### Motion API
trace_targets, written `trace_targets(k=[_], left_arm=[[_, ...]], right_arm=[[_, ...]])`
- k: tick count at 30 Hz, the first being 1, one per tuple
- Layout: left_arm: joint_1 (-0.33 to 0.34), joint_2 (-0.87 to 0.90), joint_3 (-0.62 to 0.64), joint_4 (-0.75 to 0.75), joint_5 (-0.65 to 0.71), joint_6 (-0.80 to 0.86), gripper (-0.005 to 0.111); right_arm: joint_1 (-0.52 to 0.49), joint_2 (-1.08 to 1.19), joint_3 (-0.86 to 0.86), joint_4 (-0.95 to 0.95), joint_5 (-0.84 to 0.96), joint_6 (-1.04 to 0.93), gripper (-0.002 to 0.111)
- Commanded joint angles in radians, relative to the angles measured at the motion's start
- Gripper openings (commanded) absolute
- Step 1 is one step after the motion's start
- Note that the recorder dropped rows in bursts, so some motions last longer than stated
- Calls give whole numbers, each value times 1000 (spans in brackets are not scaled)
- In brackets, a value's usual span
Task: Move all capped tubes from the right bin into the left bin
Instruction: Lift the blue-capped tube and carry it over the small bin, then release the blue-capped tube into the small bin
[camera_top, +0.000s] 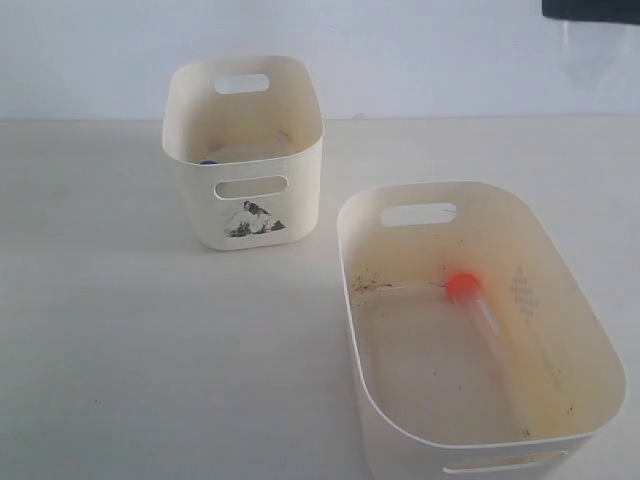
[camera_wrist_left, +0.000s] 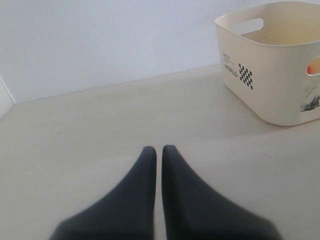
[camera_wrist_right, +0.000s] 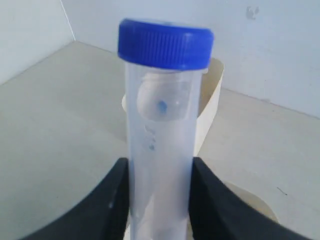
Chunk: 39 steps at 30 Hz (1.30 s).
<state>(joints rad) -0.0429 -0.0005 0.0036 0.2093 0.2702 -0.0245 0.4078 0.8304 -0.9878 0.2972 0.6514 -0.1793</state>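
Pale bare table (camera_top: 120, 350) carries two cream bins, set apart; the tall narrow bin (camera_top: 200, 205) stands well beyond the left gripper (camera_wrist_left: 156, 150) fingertips; the wide bin (camera_top: 590, 350) cannot be placed against either gripper.

My work surface is a pale cream tabletop (camera_top: 150, 350), matte, with a faint grain running across it. Behind it stands a plain white wall (camera_top: 100, 50), and the two meet in a straight seam. In my right wrist view a side wall (camera_wrist_right: 30, 35) joins the back one at a vertical corner line. A dark object (camera_top: 590, 8) occupies the upper right corner of the exterior view. It is possibly equipment, but too cropped to identify. Lighting is soft and even; shadows are weak.
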Motion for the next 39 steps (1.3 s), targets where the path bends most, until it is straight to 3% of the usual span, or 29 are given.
trace_targets(k=[1, 9, 16, 21, 23, 24, 27, 28, 30, 32, 33, 35, 39], left_arm=[[-1, 0, -4, -4, -9, -13, 4], [-1, 0, -4, -4, -9, -13, 4], [-1, 0, -4, -4, -9, -13, 4], [-1, 0, -4, -4, -9, -13, 4], [-1, 0, -4, -4, -9, -13, 4], [-1, 0, -4, -4, -9, -13, 4], [-1, 0, -4, -4, -9, -13, 4], [-1, 0, -4, -4, -9, -13, 4], [-1, 0, -4, -4, -9, -13, 4], [-1, 0, -4, -4, -9, -13, 4], [-1, 0, -4, -4, -9, -13, 4], [-1, 0, -4, -4, -9, -13, 4], [-1, 0, -4, -4, -9, -13, 4]], right_arm=[[0, 39, -2, 9, -87, -14, 0], [6, 236, -2, 11, -398, -14, 0], [133, 515, -18, 9, -827, -130, 0], [159, 803, -208, 9, -826, -110, 0], [156, 926, -327, 9, -745, -114, 10], [149, 969, -376, 9, -697, -114, 20], [135, 1082, -531, 14, -527, -76, 65], [128, 1102, -579, 16, -435, -33, 72], [117, 1104, -628, -8, -270, 62, 55], [98, 1087, -675, -64, -71, 118, 8], [94, 1075, -686, -97, 11, 124, 2], [81, 1035, -693, -180, 141, 124, 5], [60, 944, -688, -297, 327, 159, 0]])
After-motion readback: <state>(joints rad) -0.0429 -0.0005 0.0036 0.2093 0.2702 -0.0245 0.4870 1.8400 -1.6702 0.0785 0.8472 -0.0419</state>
